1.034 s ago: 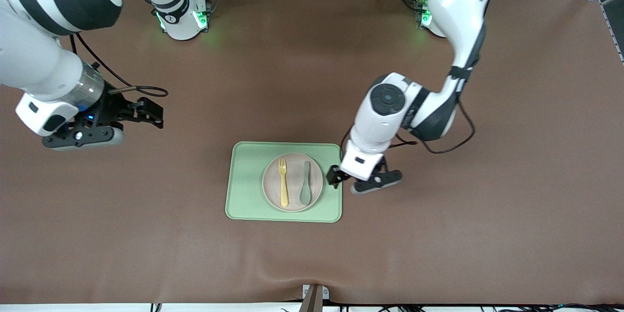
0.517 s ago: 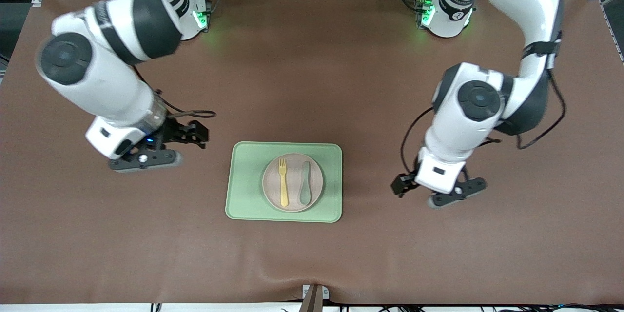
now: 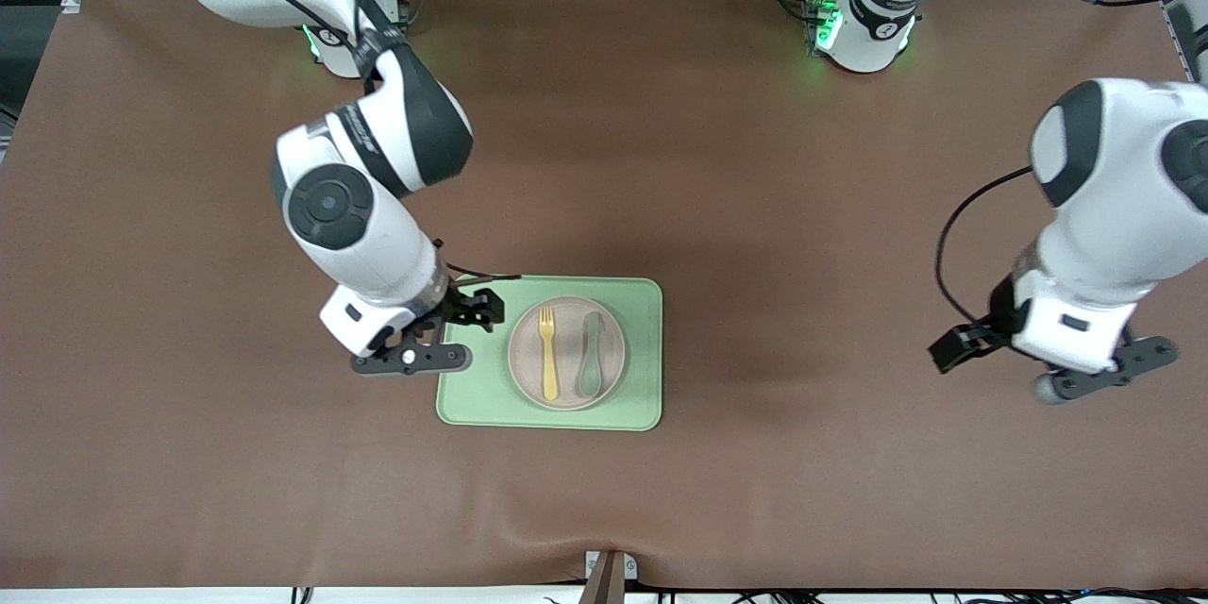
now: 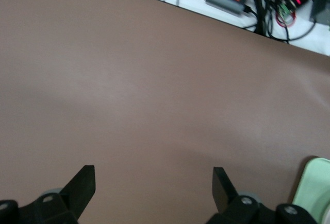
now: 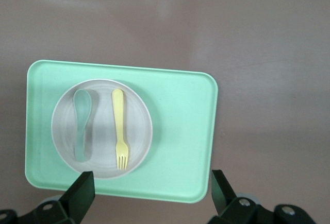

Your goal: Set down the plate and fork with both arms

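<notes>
pale green tray [image 3: 477,396] lies on the brown surface [image 3: 661,160]. the plate [image 3: 566,316] rests on the tray, toward the left arm's end of it. the fork [image 3: 547,354] and a grey-green spoon [image 3: 591,354] lie side by side on the plate, apart, the fork toward the right arm's end. right pincer [image 3: 464,313] hovers over the tray's edge at the right arm's end, fingers spread, holding nothing. left pincer [image 3: 963,344] hangs over bare surface, well apart from the tray, fingers spread and empty.
</notes>
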Motion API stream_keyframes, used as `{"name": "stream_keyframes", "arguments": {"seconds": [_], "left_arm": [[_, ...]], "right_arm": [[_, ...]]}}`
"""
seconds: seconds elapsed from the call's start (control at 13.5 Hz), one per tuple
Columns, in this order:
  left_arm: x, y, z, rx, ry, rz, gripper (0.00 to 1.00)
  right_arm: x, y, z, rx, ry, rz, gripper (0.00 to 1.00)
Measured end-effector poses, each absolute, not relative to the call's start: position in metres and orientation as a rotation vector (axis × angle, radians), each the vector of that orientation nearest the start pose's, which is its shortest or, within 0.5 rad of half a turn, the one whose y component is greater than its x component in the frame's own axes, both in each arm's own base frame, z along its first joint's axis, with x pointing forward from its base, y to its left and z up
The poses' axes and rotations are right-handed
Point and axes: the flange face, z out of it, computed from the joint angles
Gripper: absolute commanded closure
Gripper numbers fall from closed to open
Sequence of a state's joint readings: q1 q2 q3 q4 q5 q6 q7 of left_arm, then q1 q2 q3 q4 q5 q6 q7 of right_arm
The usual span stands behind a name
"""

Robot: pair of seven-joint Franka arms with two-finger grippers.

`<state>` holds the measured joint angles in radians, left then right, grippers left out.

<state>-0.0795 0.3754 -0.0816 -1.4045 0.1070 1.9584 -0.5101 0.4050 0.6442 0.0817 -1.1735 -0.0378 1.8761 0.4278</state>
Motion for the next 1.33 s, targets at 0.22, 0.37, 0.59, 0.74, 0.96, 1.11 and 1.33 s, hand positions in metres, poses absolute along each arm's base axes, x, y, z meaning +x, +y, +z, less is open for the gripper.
{"name": "stream_keyframes", "arguments": {"seconds": [0.22, 0.37, 0.59, 0.74, 0.96, 1.11, 1.33], "left_arm": [[0.674, -0.079, 0.524, -3.068, -0.462, -0.243, 0.0], [0.663, -0.074, 0.536, -3.067, -0.389, -0.188, 0.0], [0.64, -0.07, 0.566, -3.068, -0.292, -0.126, 0.0], [0.622, -0.071, 0.588, -3.085, -0.226, -0.085, 0.0], [0.595, -0.071, 0.617, -3.105, -0.146, -0.023, 0.0], [0.576, -0.07, 0.636, -3.11, -0.063, 0.006, 0.0], [0.544, -0.067, 0.664, -3.102, 0.04, 0.051, 0.0]], "right_arm": [[0.667, 0.349, 0.387, -3.099, -0.089, -0.088, 0.0], [0.671, 0.357, 0.364, -3.104, -0.111, -0.12, 0.01], [0.67, 0.369, 0.334, -3.107, -0.137, -0.116, 0.14], [0.665, 0.378, 0.319, -3.116, -0.158, -0.094, 0.14], [0.658, 0.391, 0.302, -3.125, -0.159, -0.073, 0.16], [0.654, 0.401, 0.289, -3.122, -0.138, -0.08, 0.17], [0.655, 0.406, 0.267, -3.113, -0.132, -0.1, 0.27]]}}
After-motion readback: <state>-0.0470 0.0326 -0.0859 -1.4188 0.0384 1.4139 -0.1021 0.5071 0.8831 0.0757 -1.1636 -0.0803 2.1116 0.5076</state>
